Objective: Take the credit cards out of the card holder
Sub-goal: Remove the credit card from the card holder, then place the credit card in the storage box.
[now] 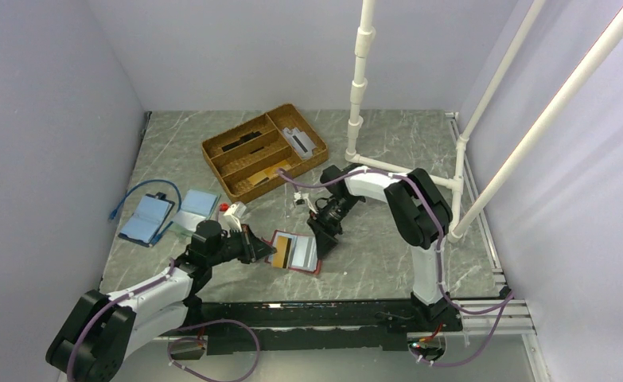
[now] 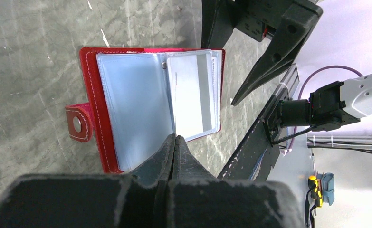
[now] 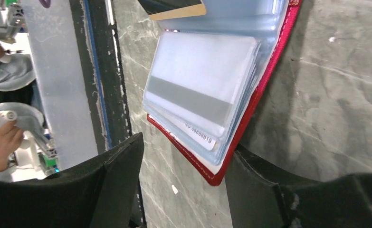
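Observation:
The red card holder (image 1: 304, 255) lies open on the table, clear pockets up; it also shows in the left wrist view (image 2: 90, 95) and the right wrist view (image 3: 269, 71). A silver-grey striped credit card (image 2: 193, 95) sits in its top pocket (image 3: 198, 90). My left gripper (image 1: 262, 247) is shut at the holder's near edge (image 2: 174, 138), apparently on a gold-tan card (image 1: 279, 251) with a dark stripe, seen edge-on from the left wrist; its corner shows in the right wrist view (image 3: 181, 10). My right gripper (image 1: 324, 237) is open, straddling the holder's corner (image 3: 184, 180).
A wicker tray (image 1: 264, 151) holding dark and white items stands behind. A light-blue booklet case (image 1: 145, 219), a blue cable (image 1: 153, 191) and a pale blue card (image 1: 198, 202) holder lie at the left. White pipe frame (image 1: 360, 87) at back right. A black rail (image 1: 332, 314) runs along the front edge.

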Robot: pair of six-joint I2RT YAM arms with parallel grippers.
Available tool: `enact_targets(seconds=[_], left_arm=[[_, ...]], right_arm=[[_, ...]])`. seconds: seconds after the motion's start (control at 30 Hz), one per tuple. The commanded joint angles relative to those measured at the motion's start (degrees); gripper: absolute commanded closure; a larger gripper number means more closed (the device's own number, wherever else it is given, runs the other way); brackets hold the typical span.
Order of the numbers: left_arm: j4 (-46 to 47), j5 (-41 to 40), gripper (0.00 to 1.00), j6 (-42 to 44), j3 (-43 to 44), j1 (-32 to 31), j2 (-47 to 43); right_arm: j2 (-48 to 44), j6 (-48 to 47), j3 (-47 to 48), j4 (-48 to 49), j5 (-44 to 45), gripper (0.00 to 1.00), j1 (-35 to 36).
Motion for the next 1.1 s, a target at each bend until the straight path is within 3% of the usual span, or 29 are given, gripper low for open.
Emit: enact_targets(seconds=[0.0, 0.47, 0.83, 0.97, 1.07], left_arm=[[2.0, 2.0, 1.0, -0.2, 1.5, 0.3, -0.2], [16.0, 10.6, 1.0, -3.6, 4.3, -0.3, 10.6], [19.7, 10.3, 1.0, -2.0, 9.8, -7.9, 19.5], [20.3, 10.1, 1.0, -1.9, 10.9, -8.7, 21.3], [20.5, 9.8, 1.0, -2.0, 11.2, -8.8, 21.9]], right_arm=[[-4.1, -1.0, -1.2, 4.0, 5.9, 0.35, -0.7], [-12.0, -2.4, -4.2, 8.5, 1.3, 0.3, -0.6], [-13.2, -3.8, -5.5, 9.0, -5.4, 0.29, -0.6], [-11.5, -6.3, -4.0, 5.1, -7.9, 0.35, -0.1], [-9.6, -9.1, -1.8, 0.9, -9.9, 0.5, 0.4]])
